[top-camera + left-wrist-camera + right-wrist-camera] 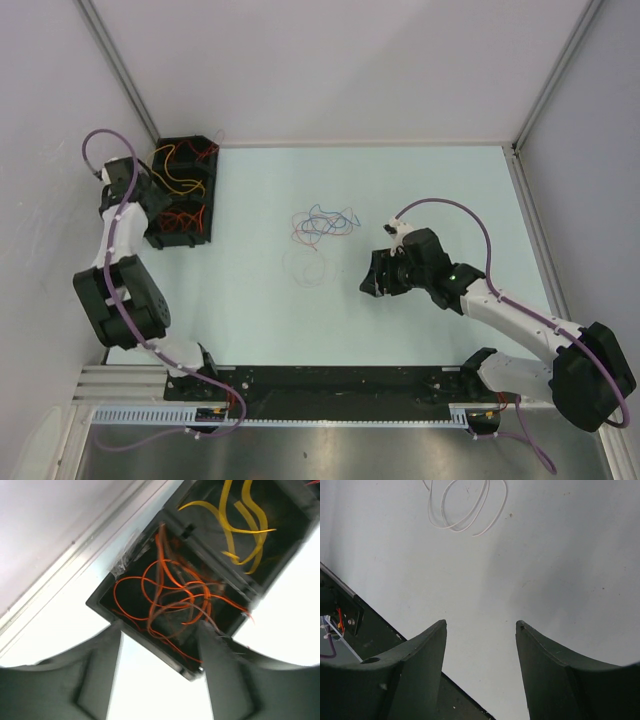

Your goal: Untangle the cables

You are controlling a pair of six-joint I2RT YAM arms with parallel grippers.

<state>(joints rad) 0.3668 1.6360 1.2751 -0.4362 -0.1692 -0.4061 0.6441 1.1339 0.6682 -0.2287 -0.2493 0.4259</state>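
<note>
Left tool [160, 627]: fingers spread wide, nothing between them. It hangs over the near corner of a divided black tray [212, 555]. Whether the fingertips touch the rim we cannot tell.
- Compartment straight under this tool: orange cables [170, 597] in loose, overlapping loops, with a few strands spilling over the wall.
- Next compartment, ahead and to the right of the tool: yellow cables [240, 530].
- The tray sits in the worktop's [440, 190] far left corner, tight to the back and side walls, so there is little room beyond this tool.

Right tool [481, 622]: also wide open and empty, and clear of the cables.
- Pale cable [456, 529]: a loose loop lying flat on the worktop, ahead of this tool and not touching it.
- Tangle of blue, red and purple cables [322, 222]: past the pale loop, ahead of the tool and further toward the back wall. It sits mid-worktop, well apart from the tray.
- Bare worktop all around this tool. The black base rail [340, 385] runs behind it and to one side, at the near edge.
</note>
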